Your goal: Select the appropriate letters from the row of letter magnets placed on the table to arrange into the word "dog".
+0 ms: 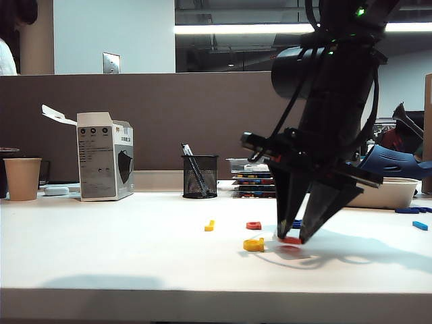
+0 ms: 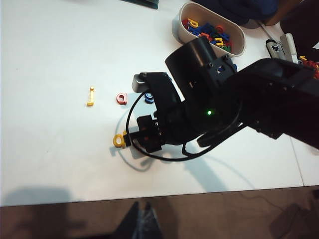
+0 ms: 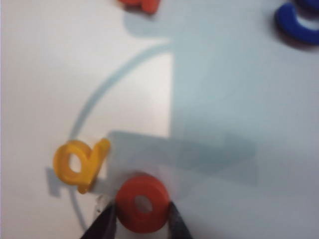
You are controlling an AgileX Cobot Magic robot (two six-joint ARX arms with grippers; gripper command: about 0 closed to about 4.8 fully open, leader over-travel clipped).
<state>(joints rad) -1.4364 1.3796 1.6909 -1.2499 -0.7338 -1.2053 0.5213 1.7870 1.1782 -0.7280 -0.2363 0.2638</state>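
My right gripper (image 3: 143, 215) is shut on the red-orange ring "o" (image 3: 143, 202), one finger on each side of it. In the exterior view it holds the "o" (image 1: 291, 240) right at the white table (image 1: 135, 256), just right of the yellow "d" (image 1: 254, 244). The "d" (image 3: 79, 164) lies flat close beside the ring. The dark blue "g" (image 3: 296, 25) lies further back, partly behind the gripper (image 1: 291, 237) in the exterior view. My left gripper (image 2: 140, 209) hangs shut and empty beyond the table's front edge, far from the letters.
The thin yellow stick letter (image 1: 210, 225) and the squarish red-orange letter (image 1: 254, 225) lie behind the "d". A light blue letter (image 1: 420, 225) sits far right. A white bowl of letters (image 2: 239, 47), a mesh pen cup (image 1: 200, 175), a carton (image 1: 104, 156) and a paper cup (image 1: 22, 178) line the back.
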